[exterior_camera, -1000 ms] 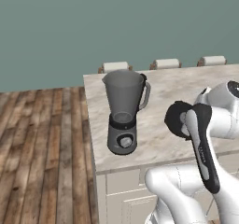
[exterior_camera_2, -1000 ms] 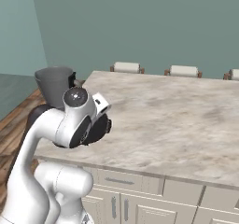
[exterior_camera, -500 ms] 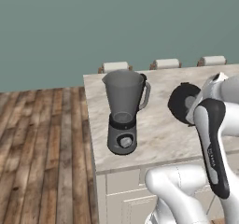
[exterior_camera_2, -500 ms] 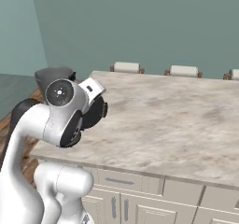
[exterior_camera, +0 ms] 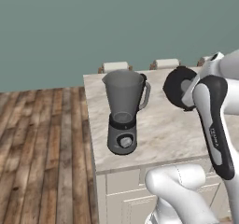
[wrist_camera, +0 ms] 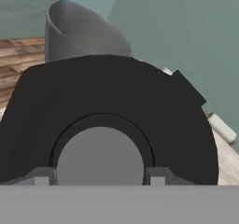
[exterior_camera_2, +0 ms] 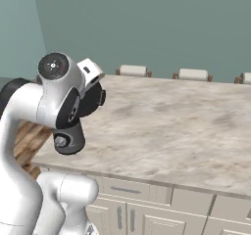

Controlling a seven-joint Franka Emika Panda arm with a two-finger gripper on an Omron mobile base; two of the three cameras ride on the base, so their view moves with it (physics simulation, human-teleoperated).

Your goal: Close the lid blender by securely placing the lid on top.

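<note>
The pincer (wrist_camera: 99, 176) is closed on the grey centre knob of the round black disc-shaped lid (exterior_camera: 179, 87), which it holds on edge in the air above the worktop (exterior_camera: 163, 129), the lid's small rim tab (wrist_camera: 188, 88) pointing away from the fingers (wrist_camera: 41, 176). To the left of the pincer in the left base view, well apart from the lid, stands the grey blender with its tall translucent tapered jar (exterior_camera: 123, 111), upright near the worktop's left end, side handle turned toward the pincer and the round dial on its dark base facing the front edge. In the hand view the jar's open mouth (wrist_camera: 79, 31) rises beyond the lid. The worktop is a long slab of beige marbled stone over cream cabinet fronts (exterior_camera_2: 147, 214). Beyond it, pale chair backs (exterior_camera_2: 133, 70) line the far edge against a plain teal wall (exterior_camera: 116, 22). Left of the worktop lies a floor of brown wooden planks (exterior_camera: 42, 148).
</note>
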